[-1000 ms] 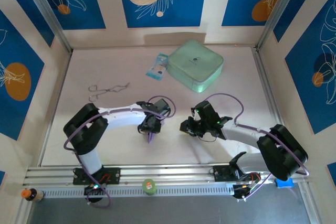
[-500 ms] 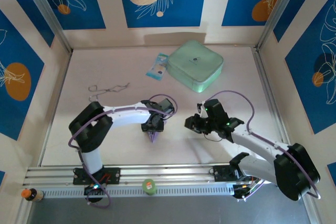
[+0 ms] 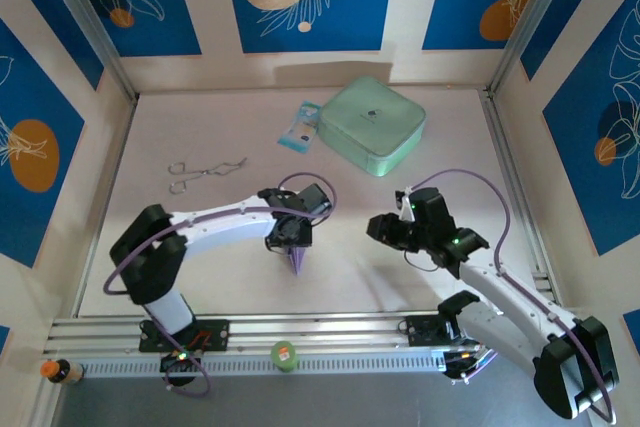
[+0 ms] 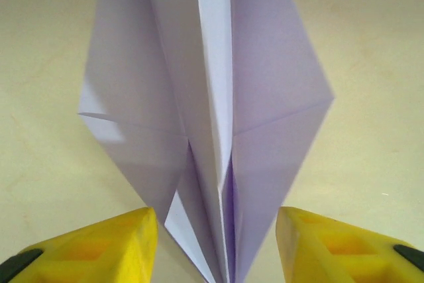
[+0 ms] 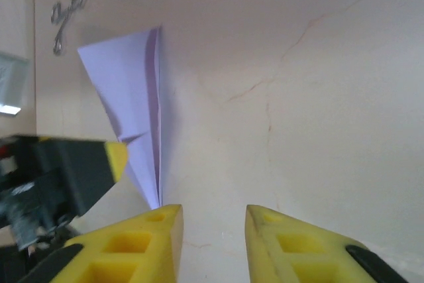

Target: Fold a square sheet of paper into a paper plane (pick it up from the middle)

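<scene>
The left pincer (image 4: 215,230) is let go. Its two yellow fingers (image 4: 99,246) are held apart. The pale purple paper plane (image 4: 205,97) is folded into a long thin dart with a crease down its middle. It lies flat on the pale cream tabletop (image 4: 371,44).

The plane's narrow end sits in the gap between the left pincer's fingers. The rest of it stretches straight out ahead of that pincer. Its two wings spread to each side of the crease and are wider than the gap. The fingers stand just beside the paper's edges and do not squeeze it. From above, the plane pokes out from under the left pincer on the side nearest the arm bases.

The right pincer (image 5: 212,220) is let go too. Its yellow fingers are apart, with bare tabletop between them. The paper plane lies off to the left of this pincer, not touching it. In the right wrist view, one yellow fingertip (image 5: 118,157) of the left pincer shows against the plane's left edge.

Past both pincers, on the far side, sits a mint-green square case with round corners (image 3: 373,125). A small blue and white packet (image 3: 300,127) lies just beside the case, on its left. A thin silver metal tool with loops (image 3: 205,169) lies past the left pincer and off to its left. It is well apart from the plane.
</scene>
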